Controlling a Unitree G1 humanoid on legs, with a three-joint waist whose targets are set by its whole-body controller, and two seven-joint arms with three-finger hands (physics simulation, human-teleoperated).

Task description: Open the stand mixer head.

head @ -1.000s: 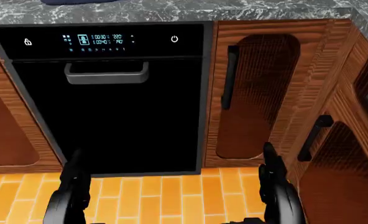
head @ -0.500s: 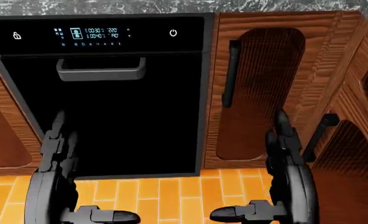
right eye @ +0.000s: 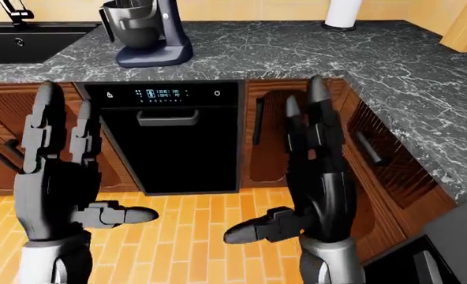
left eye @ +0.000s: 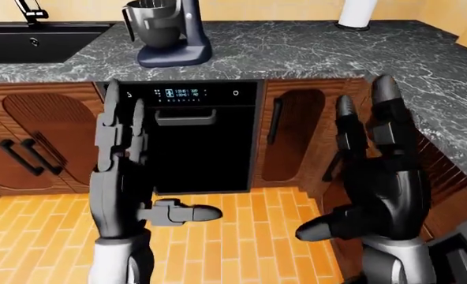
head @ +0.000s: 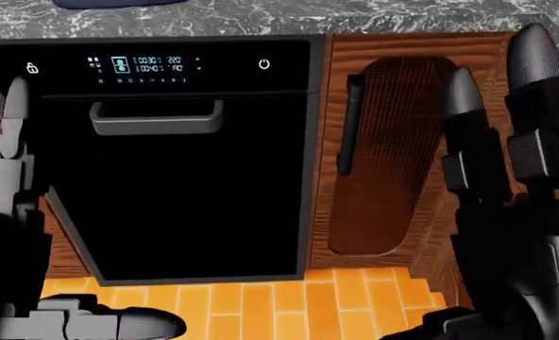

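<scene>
Left-eye view shows us the dark navy stand mixer with a grey metal bowl (left eye: 166, 32) standing upright on the grey marbled stone counter (left eye: 296, 50); its top is cut off by the upper edge, so we cannot tell how its head sits. It stands well above and beyond our fingertips, untouched.

We see our black three-finger left hand (left eye: 123, 177) raised with palm inward, its long fingers (left eye: 111, 127) straight and close together, thumb jutting to the right, holding nothing. Our black right hand (left eye: 379, 183) mirrors it: fingers (left eye: 387, 112) extended upward, thumb pointing left, empty and touching nothing.

Between the two hands, farther off, is the black glass-fronted built-in appliance with a lit display and grey bar handle (left eye: 194, 139). Reddish-brown wooden cabinet doors with black handles (left eye: 284, 139) flank it. Below our hands lies the orange tiled floor (left eye: 241, 236). Up left of the left fingertips sits a black sink (left eye: 36, 44); a white cylinder (left eye: 356, 13) stands up right.
</scene>
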